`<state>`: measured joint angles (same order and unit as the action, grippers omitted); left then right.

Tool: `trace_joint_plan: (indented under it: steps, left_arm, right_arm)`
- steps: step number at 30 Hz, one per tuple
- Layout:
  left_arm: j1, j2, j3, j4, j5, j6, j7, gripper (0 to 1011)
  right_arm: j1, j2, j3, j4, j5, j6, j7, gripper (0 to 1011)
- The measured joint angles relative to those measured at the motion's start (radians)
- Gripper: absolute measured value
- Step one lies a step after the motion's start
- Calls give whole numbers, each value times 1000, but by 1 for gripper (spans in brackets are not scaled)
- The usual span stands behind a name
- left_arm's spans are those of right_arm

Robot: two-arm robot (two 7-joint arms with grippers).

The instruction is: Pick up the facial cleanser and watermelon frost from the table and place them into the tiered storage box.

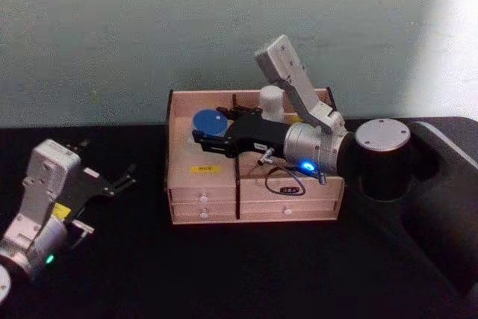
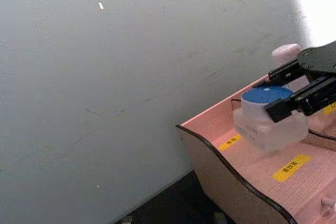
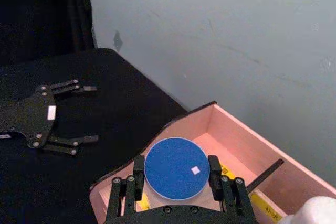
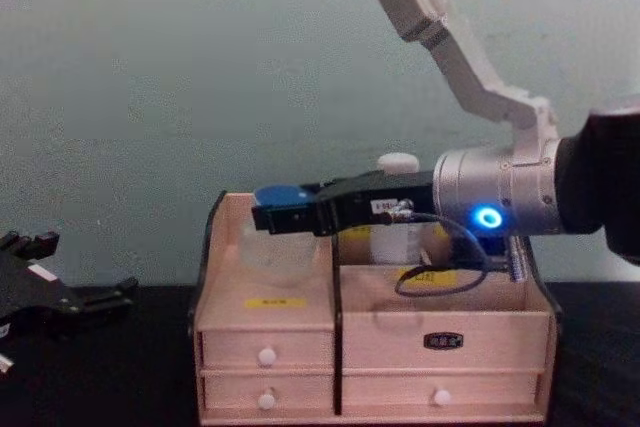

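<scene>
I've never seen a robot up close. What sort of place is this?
Probably a robotics lab or test bench: a black table against a bare wall, one tiered storage box staged on it, the right gripper holding a blue-lidded jar over it, and the left gripper parked open nearby.

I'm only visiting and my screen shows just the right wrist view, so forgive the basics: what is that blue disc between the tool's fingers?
Observer: The lid of a jar with a frosted whitish body; the right tool grips it near the top.
Visitor: Is it inside the box?
Observer: The chest view shows it in the tiered storage box's left compartment; touching the floor or not, I cannot tell.
Visitor: The left tool is open nearby. What's on the box's front?
Observer: Small drawers with white knobs.
</scene>
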<state>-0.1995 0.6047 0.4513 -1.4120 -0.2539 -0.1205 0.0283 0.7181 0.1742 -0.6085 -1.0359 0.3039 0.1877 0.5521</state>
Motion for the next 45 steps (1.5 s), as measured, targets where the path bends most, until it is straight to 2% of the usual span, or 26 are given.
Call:
trace_joint_plan:
  steps: [16,42,45]
  left_arm:
    - [0,0,0,0,0,0,0,1001]
    - [0,0,0,0,0,0,0,1001]
    - [0,0,0,0,0,0,0,1001]
  right_arm:
    - [34,-28,0,70,-2,66,0,719]
    - [45,-34,-5,91,-10,70,9,720]
    - [45,-34,-5,91,-10,70,9,758]
